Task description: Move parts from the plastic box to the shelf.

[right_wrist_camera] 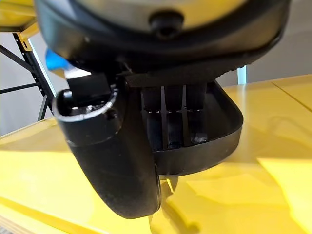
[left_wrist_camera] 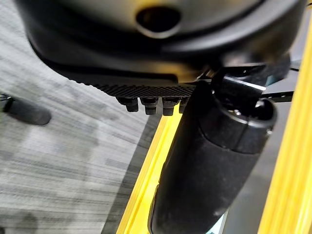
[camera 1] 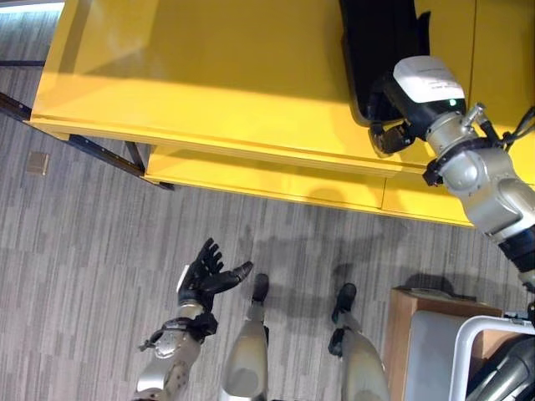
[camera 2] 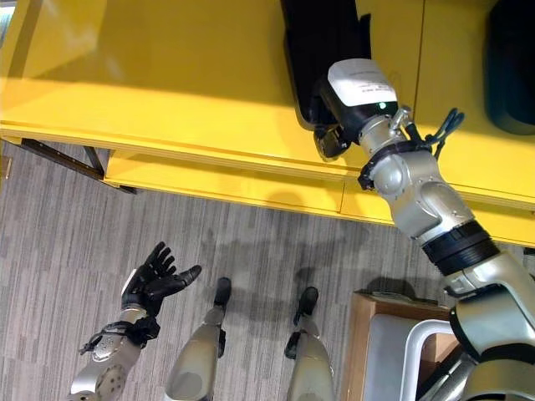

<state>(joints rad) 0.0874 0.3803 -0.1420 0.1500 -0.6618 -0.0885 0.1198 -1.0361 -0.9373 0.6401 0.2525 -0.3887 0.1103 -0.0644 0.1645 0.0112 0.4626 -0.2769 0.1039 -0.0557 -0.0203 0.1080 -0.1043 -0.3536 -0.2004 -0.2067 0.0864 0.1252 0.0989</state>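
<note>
**Black part held at shelf edge**

The right hand (right_wrist_camera: 122, 161) is clamped on the black part (right_wrist_camera: 214, 131), thumb under, fingers over its rim, resting on the yellow shelf (camera 1: 209, 75). Risk is judged: released this close to the edge, it could tip off. The left hand (camera 1: 205, 274) is held open, idle, seen in the head views.

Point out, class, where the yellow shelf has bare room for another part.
The yellow shelf is bare from its left end up to the black part held by the right hand. A narrow bare strip lies between that part and a second black part. The left hand hangs open over the floor.
</note>
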